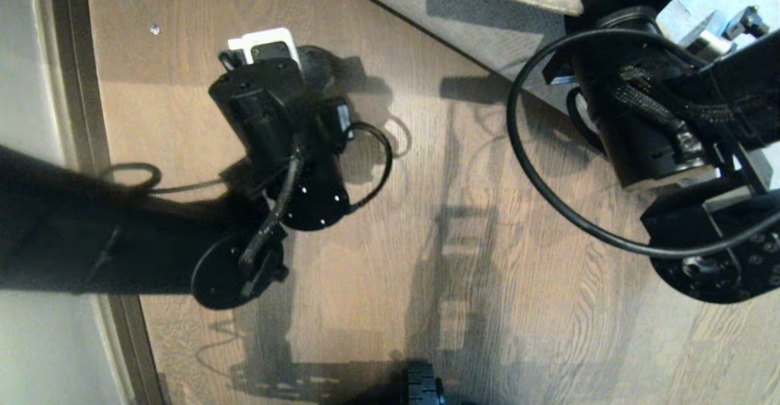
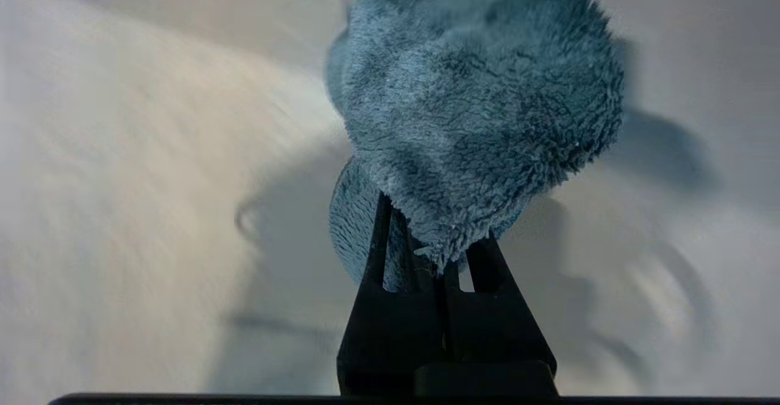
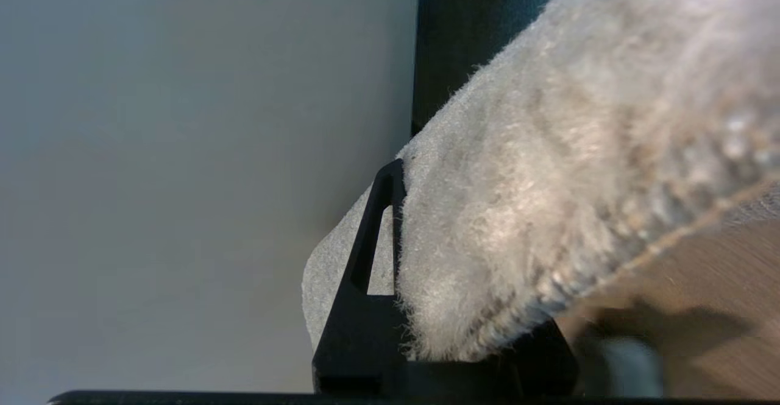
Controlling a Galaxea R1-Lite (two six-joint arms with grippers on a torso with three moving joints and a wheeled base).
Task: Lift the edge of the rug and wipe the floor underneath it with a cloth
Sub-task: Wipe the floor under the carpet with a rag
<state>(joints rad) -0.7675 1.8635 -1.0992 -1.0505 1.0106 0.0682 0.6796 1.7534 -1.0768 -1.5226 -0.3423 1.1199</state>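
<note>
Here the left tool (image 2: 436,253) grips the cloth (image 2: 475,100) above the floor (image 1: 378,222).

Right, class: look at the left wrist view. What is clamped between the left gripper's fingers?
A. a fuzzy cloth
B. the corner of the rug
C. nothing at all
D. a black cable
A: in the left wrist view the left gripper is shut on the fuzzy cloth, which bunches up beyond the fingertips; the rug edge sits in the right gripper instead.
</note>
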